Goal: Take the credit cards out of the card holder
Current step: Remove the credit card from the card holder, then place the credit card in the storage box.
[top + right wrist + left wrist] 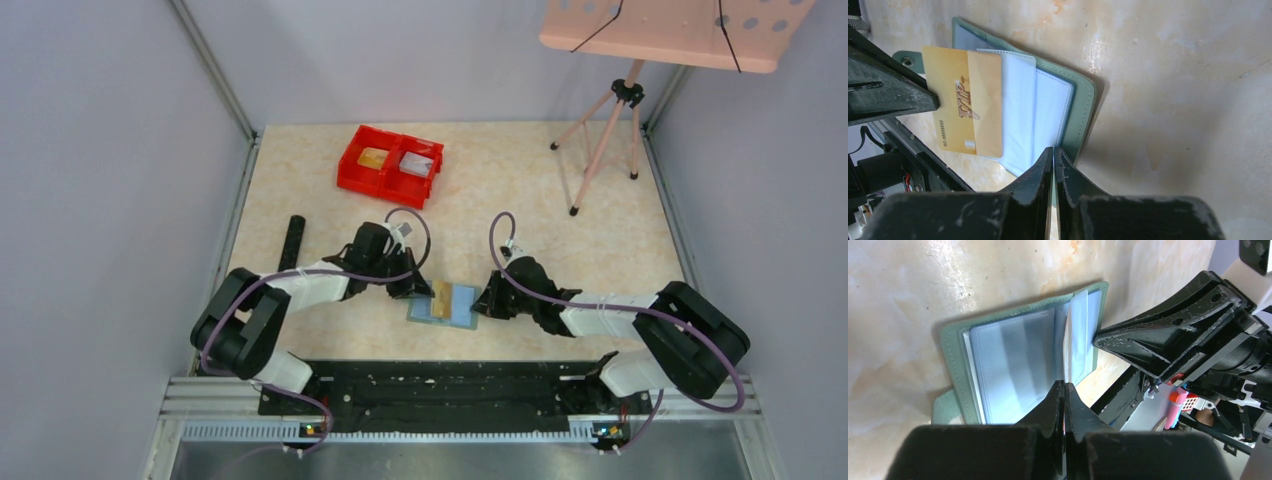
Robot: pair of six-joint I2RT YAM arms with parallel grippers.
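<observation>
The sage-green card holder [452,312] lies open on the table between the two arms, its pale blue-grey pockets [1013,360] facing up. A gold-yellow credit card [955,100] marked VIP sticks halfway out of a pocket, towards the left arm. My left gripper [1064,384] is shut on that card's outer edge, and from its own wrist view I see the card edge-on. My right gripper [1053,150] is shut on the card holder's [1083,100] opposite edge and holds it against the table. In the top view, the left gripper [418,288] and right gripper [484,303] flank the holder.
A red double bin [350,178] stands at the back left, with a gold card [373,158] in one half and a pale card [416,164] in the other. A black bar [291,243] lies behind the left arm. A pink tripod [610,130] stands at the back right.
</observation>
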